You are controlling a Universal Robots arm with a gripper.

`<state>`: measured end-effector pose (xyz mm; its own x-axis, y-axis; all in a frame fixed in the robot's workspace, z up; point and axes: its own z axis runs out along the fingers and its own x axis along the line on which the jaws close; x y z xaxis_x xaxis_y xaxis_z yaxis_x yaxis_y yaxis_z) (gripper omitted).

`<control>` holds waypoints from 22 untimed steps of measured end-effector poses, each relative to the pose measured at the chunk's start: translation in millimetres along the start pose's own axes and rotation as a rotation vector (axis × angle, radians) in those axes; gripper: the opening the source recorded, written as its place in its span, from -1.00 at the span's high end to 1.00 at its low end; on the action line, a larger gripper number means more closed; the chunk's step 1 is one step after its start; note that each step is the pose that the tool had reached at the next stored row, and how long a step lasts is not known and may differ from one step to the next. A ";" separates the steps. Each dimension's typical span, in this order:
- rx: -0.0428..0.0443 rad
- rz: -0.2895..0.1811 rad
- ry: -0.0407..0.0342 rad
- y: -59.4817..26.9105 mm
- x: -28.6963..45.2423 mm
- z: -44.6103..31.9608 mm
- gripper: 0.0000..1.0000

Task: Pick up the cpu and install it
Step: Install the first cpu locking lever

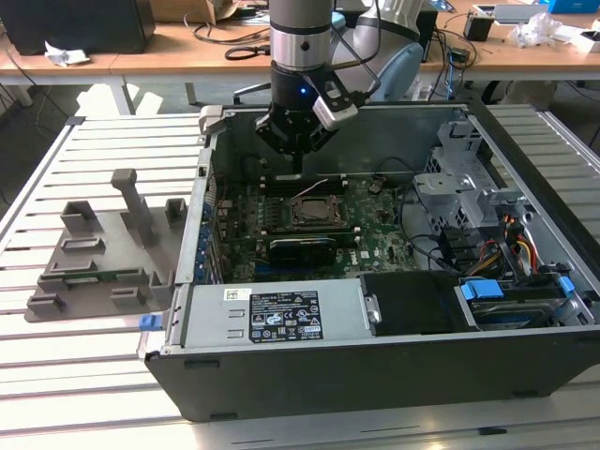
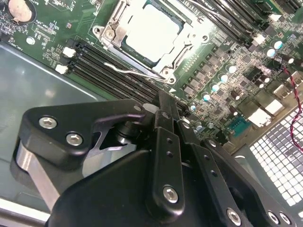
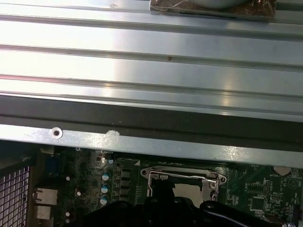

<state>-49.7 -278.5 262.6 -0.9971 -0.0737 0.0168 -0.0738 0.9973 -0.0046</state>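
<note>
Gripper (image 1: 295,161) hovering over motherboard (image 1: 380,246), near socket (image 2: 111,34). Fingers seemingly pressed together, gripping nothing. Cpu (image 2: 150,32) sitting inside socket, so seating step looking done. Any further contact probably calling for squaring up over frame.

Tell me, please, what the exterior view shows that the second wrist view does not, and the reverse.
Exterior view: the whole open computer case on the slatted table, with the grey tray beside it. Second wrist view: the cpu, its pale top plainly seated in the socket, and a coin cell on the board. Both: the hand, shut, above the motherboard, and the socket.
</note>
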 end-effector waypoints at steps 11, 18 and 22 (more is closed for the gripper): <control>-0.0715 -0.001 -0.0052 -8.4 0.9 8.8 0.79; -0.0714 -0.004 -0.0052 -8.4 0.5 26.0 0.79; -0.0711 -0.011 -0.0048 -5.5 -1.1 36.7 0.79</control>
<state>-48.8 -284.1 225.9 -0.9963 -0.0850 0.0117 -0.0840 0.9942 0.0666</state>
